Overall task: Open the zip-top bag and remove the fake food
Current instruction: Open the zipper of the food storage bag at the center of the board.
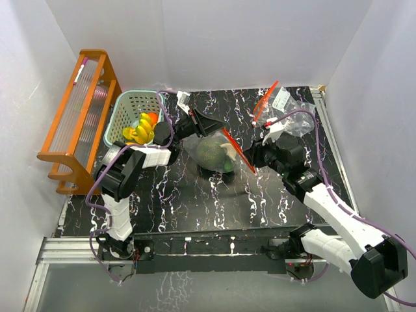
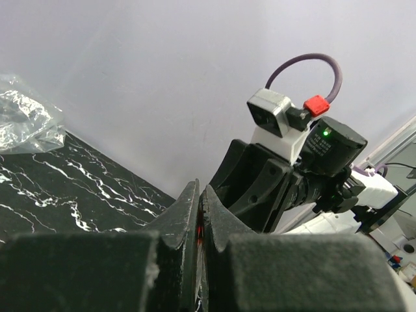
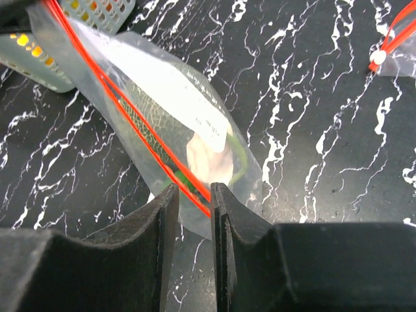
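Note:
The clear zip-top bag (image 1: 216, 151) with a red zip strip hangs mid-table. Inside it are a round green netted fake fruit (image 1: 209, 155) and a pale piece (image 3: 211, 162). My left gripper (image 1: 197, 123) is shut on the bag's far zip edge; a red sliver shows between its shut jaws (image 2: 200, 195). My right gripper (image 1: 251, 157) is at the near end of the zip. Its jaws (image 3: 194, 192) stand narrowly apart, with the bag's corner and red strip (image 3: 156, 146) between them. A yellow banana bunch (image 1: 138, 133) and an orange (image 1: 152, 118) lie in the teal basket (image 1: 127, 99).
An orange wooden rack (image 1: 78, 110) stands at the far left beside the basket. A second crumpled clear bag (image 1: 290, 104) with a red zip lies at the back right, also in the left wrist view (image 2: 26, 120). White walls enclose the table.

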{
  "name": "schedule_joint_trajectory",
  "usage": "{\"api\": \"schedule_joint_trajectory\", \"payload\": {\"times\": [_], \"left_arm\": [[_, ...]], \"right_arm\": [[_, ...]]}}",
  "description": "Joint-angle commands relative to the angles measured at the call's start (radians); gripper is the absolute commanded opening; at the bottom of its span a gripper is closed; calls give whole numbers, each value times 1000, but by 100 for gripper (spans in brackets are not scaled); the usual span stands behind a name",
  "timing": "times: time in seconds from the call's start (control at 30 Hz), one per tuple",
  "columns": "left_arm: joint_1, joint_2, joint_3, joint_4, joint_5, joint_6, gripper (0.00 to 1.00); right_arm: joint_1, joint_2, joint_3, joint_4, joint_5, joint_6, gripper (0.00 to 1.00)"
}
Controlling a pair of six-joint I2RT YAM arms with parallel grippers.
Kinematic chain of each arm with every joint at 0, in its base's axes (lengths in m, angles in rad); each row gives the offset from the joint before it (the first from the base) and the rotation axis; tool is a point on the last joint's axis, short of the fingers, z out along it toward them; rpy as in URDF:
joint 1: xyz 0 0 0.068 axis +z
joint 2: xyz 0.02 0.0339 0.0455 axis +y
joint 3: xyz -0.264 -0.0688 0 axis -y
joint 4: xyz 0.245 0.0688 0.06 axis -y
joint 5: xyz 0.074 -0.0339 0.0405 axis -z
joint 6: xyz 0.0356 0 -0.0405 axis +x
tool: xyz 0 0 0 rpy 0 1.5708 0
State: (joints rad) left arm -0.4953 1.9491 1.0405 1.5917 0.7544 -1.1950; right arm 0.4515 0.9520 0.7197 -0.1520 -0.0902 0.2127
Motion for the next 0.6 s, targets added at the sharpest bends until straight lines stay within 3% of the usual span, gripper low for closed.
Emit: {"api": "schedule_joint_trajectory", "payload": {"times": [0.0,0.57], "left_arm": [[-7,-45,49,41,12,22,0],[-11,-47,42,41,16,18,0]], "right_arm": [[-1,-29,-54,84,-47,19,31],[-11,-22,-49,72,-19,-3,33]]}}
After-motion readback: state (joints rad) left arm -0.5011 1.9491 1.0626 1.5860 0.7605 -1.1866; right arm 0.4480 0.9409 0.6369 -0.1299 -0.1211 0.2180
